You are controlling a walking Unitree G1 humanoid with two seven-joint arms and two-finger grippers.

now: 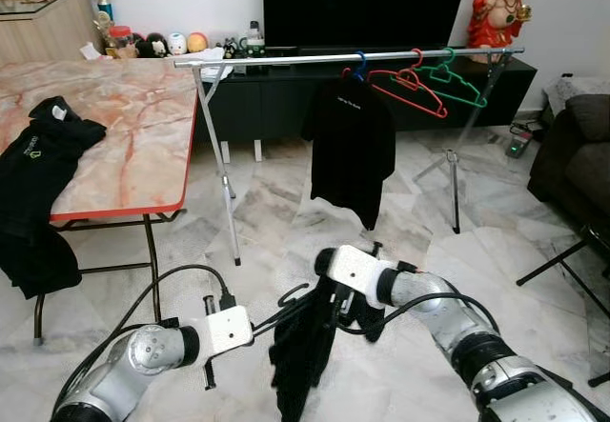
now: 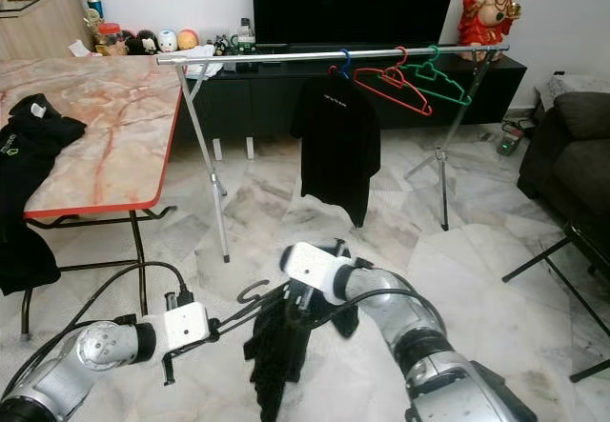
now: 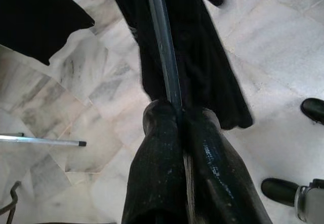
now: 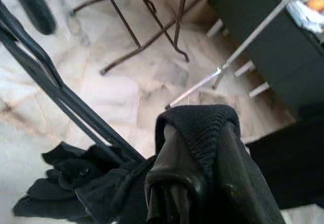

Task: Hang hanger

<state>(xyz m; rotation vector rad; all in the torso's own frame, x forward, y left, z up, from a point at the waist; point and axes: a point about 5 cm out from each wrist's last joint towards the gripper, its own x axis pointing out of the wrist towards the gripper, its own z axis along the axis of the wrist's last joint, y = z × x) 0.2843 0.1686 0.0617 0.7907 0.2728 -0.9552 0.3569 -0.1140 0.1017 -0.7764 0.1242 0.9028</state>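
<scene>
Left eye view: left gripper (image 1: 250,331) jaws clamp a dark hanger (image 1: 286,301), right gripper (image 1: 335,300) jaws clench the black shirt (image 1: 303,351), steadying both below the rail (image 1: 343,57).

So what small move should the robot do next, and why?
Probably work the shirt onto the hanger with the right gripper. The left gripper holds the hanger and the right gripper the shirt, low above the floor, black garment hanging, hook far below the rail.

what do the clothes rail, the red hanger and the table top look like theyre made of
Clothes rail: bare metal by the look, silver with a dull shine. Red hanger: thin and evenly coloured, probably plastic or coated wire; too small to tell. Table top: pink marble pattern with a red edge, likely a glossy laminate rather than stone.
</scene>
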